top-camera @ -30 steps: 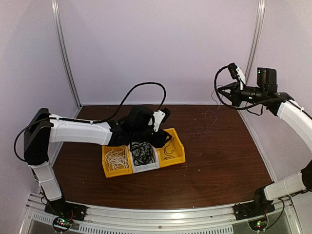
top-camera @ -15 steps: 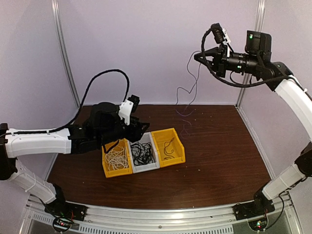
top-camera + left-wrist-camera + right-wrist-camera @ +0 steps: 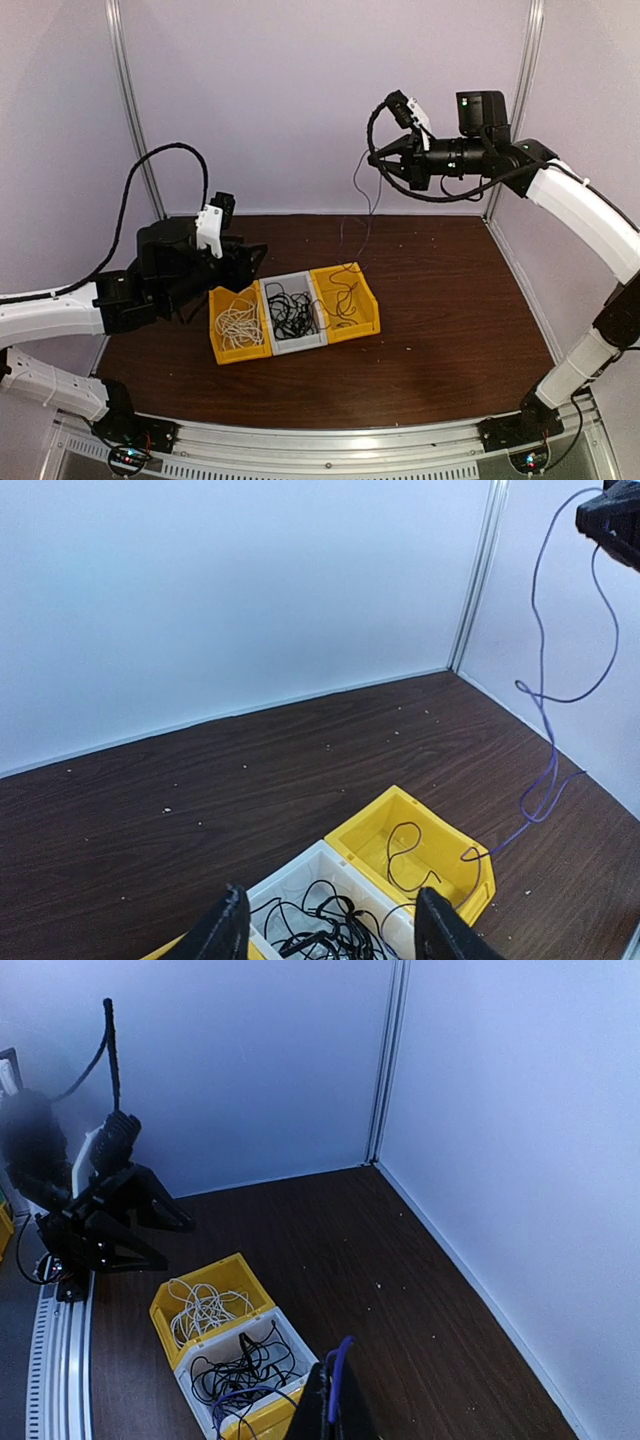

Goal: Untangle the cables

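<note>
My right gripper is raised high at the back and is shut on a thin purple cable. The cable hangs down and its lower end drapes over the rim of the right yellow bin. The right wrist view shows the closed fingers pinching the purple cable. My left gripper is open and empty, left of the bins. In the left wrist view its gripper sits above the middle bin, with the purple cable hanging at the right. Black cables fill the middle white bin. A white cable lies in the left yellow bin.
A short dark cord lies inside the right yellow bin. The three bins stand in a row on the dark wooden table. Pale walls and metal posts close the back and sides. Thick black arm cables loop above both arms.
My right gripper has swung left and higher with the purple cable, whose end now reaches the right yellow bin. My left arm has pulled back to the left, away from the bins.
</note>
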